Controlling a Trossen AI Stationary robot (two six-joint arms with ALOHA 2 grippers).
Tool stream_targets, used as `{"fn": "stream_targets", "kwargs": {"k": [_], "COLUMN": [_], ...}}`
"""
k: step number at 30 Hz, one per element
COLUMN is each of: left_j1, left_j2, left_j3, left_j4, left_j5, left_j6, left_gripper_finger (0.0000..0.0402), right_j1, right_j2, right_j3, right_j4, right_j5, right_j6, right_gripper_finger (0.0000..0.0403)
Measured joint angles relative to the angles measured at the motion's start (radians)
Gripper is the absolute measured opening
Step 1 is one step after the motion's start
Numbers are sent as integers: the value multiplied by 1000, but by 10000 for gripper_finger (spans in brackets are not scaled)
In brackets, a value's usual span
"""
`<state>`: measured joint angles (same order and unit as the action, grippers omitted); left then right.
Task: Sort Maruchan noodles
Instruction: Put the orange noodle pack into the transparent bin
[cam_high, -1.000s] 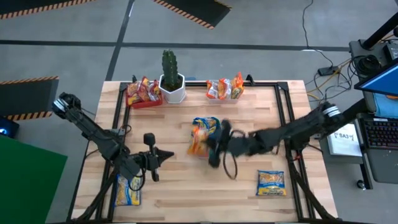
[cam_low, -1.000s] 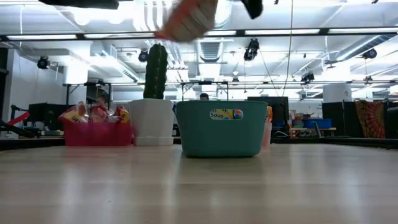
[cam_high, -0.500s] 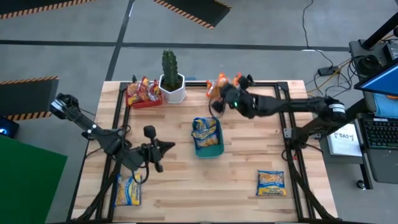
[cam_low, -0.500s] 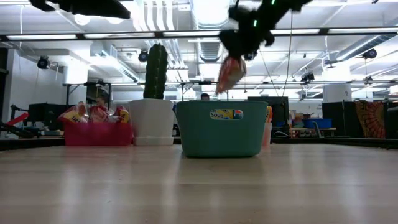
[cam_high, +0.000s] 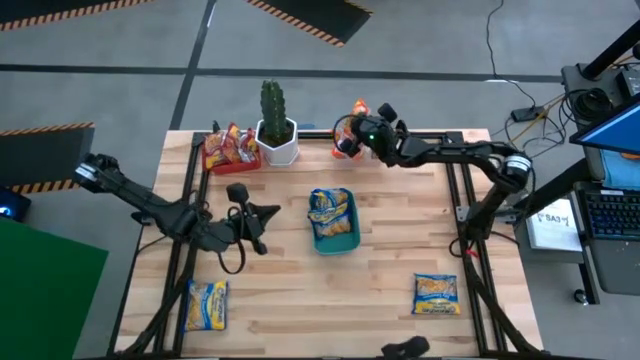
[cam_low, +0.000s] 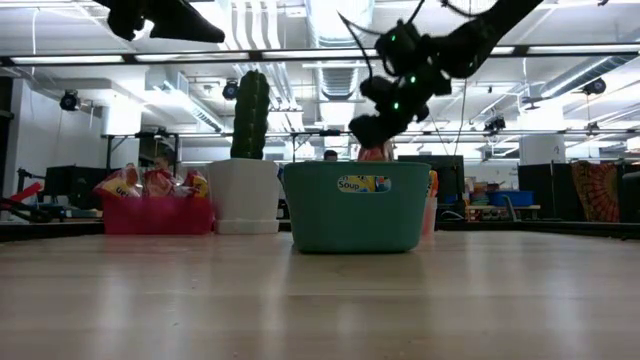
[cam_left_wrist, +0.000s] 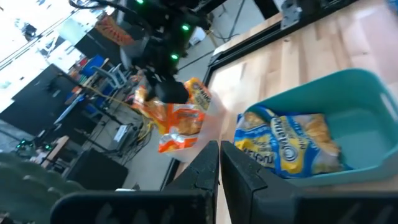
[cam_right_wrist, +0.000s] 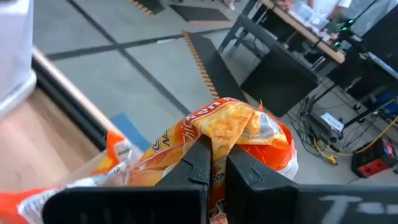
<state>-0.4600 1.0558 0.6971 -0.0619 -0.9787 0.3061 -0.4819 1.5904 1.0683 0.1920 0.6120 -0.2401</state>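
Right gripper (cam_high: 352, 135) pinches an orange packet (cam_right_wrist: 239, 134) over the clear tray (cam_high: 340, 152) at the table's far edge.
Left gripper (cam_high: 268, 212) pressed shut, empty, mid-table; yellow packets: two loose up front (cam_high: 206, 305) (cam_high: 437, 294), two in the green tray (cam_high: 334, 240).

Three trays (cam_high: 334, 238), one cactus (cam_high: 272, 103)

On your wooden table (cam_high: 380, 280), the teal tray (cam_high: 334, 238) sits near the middle. At the far edge you have the cactus (cam_high: 272, 103) upright in its white pot (cam_high: 278, 146), with the pink tray (cam_high: 228, 160) just beside it. Off the table's right side stand a keyboard (cam_high: 612, 214) and a monitor (cam_high: 622, 133).
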Motion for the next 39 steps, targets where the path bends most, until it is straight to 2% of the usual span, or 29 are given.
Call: {"fn": "stream_targets", "kwargs": {"k": [14, 22, 26, 34, 39], "left_j1": [66, 66, 66, 65, 65], "left_j2": [-13, -13, -13, -12, -13], "left_j3": [0, 0, 0, 0, 0], "left_j4": [-18, -18, -18, -18, -18], "left_j5": [1, 28, 28, 28, 28], "left_j6": [-2, -16, -16, -16, -16], "left_gripper_finger": [0, 0, 0, 0, 0], "right_j1": [44, 78, 82, 87, 87], "right_j2": [156, 170, 135, 47, -70], "right_j3": [7, 8, 8, 7, 7], "right_j4": [-24, -93, -124, -219, -295], "right_j5": [-18, -20, -50, -115, -197], "right_j6": [21, 96, 152, 245, 311], "right_gripper_finger": [9, 14, 38, 119, 134]}}
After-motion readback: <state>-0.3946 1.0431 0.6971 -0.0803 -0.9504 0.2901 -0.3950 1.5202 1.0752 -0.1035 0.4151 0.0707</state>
